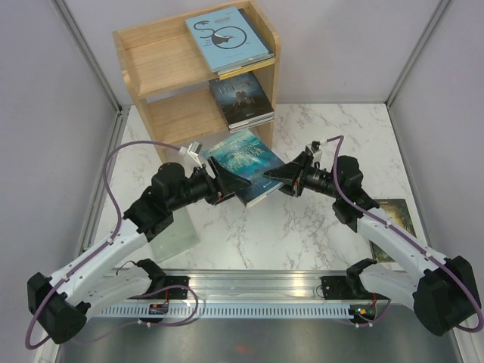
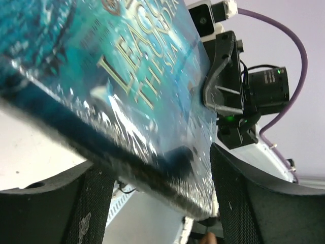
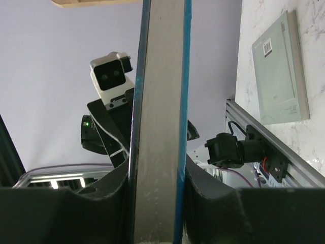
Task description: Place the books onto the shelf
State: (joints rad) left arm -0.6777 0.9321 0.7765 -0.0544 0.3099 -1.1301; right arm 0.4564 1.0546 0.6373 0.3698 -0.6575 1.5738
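right pincer [image 1: 276,179] clamped on teal book [image 1: 246,159] edge; left pincer [image 1: 234,184] wide, astride the opposite edge. Looks like a handover; shelf [image 1: 151,41] sits beyond both.

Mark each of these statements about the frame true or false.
1. The teal book is off the table, between the left hand and the right hand. True.
2. The right hand is clamped on the teal book's edge. True.
3. The shelf's top tier is empty. False: a blue book lies on it.
4. A dark book lies on the lower tier. True.
5. No books are left on the table. False: a grey book and a green book lie there.
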